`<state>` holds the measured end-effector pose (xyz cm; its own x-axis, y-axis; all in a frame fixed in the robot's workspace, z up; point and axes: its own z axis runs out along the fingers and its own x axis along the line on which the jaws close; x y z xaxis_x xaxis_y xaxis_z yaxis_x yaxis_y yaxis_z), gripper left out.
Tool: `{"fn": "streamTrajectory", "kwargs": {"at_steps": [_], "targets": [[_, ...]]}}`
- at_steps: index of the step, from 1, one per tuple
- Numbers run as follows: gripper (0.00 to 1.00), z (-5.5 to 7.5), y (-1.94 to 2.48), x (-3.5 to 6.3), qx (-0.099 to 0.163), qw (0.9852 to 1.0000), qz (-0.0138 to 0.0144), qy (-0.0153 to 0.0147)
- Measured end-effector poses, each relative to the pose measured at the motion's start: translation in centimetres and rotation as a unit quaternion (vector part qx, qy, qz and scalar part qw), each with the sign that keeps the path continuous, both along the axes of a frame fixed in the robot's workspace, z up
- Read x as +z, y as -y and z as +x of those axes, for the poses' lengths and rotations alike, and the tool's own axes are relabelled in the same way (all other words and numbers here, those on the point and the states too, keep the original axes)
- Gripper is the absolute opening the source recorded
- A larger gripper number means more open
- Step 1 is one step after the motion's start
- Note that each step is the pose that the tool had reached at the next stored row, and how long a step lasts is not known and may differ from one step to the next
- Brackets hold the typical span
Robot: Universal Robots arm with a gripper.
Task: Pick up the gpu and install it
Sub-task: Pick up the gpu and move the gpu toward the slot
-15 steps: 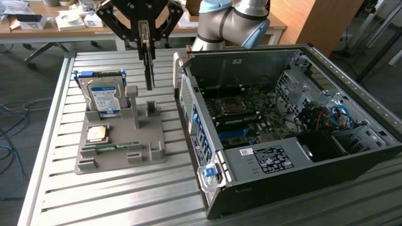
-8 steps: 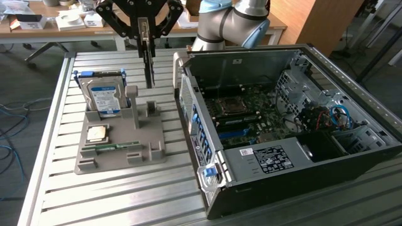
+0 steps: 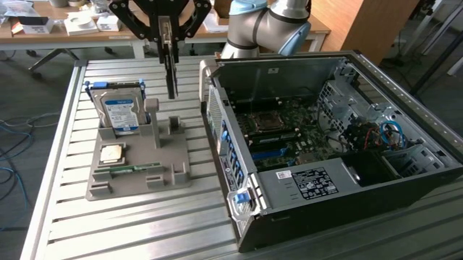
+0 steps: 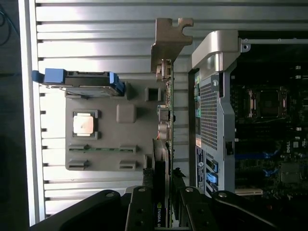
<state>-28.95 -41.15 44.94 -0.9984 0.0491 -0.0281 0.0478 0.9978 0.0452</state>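
Gripper (image 4: pixel 163 204) fingers sit closest in the wrist view, clamped on one end of the gpu (image 4: pixel 162 159), so it's closed on the card. The gpu hangs edge-on, w/ its silver bracket (image 4: pixel 169 45) at the end away from the fingers. In the exterior view it dangles upright under the gripper, in the air and apparently touching nothing.

Below it is the gray holder tray (image 3: pixel 173 157). The HDD (image 3: pixel 119 111) stands in it, and the CPU (image 3: pixel 112 153) and RAM stick (image 3: pixel 134 169) lie in their pockets. Just beside it, on the exterior view's right, is the open PC case (image 3: pixel 217 108) w/ the mobo (image 3: pixel 282 130) exposed.

My read: pickup is done, the carry-over is in hand, and the install isn't done yet. The next move calls for clearing the case wall. Then the card edge has to line up w/ a slot and the bracket w/ the case's rear. It's prob. a tight fit w/ little room for tilt.
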Motion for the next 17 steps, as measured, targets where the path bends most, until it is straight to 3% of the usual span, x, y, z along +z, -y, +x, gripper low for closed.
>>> {"fn": "streamTrajectory", "kwargs": {"at_steps": [6, 17], "targets": [[0.26, 0.2, 0.00, 0.22, 0.000, 1.0000, 0.0000, -0.0001], [0.26, 2.9, 0.00, 0.21, 0.000, 1.0000, 0.0001, 0.0000]]}}
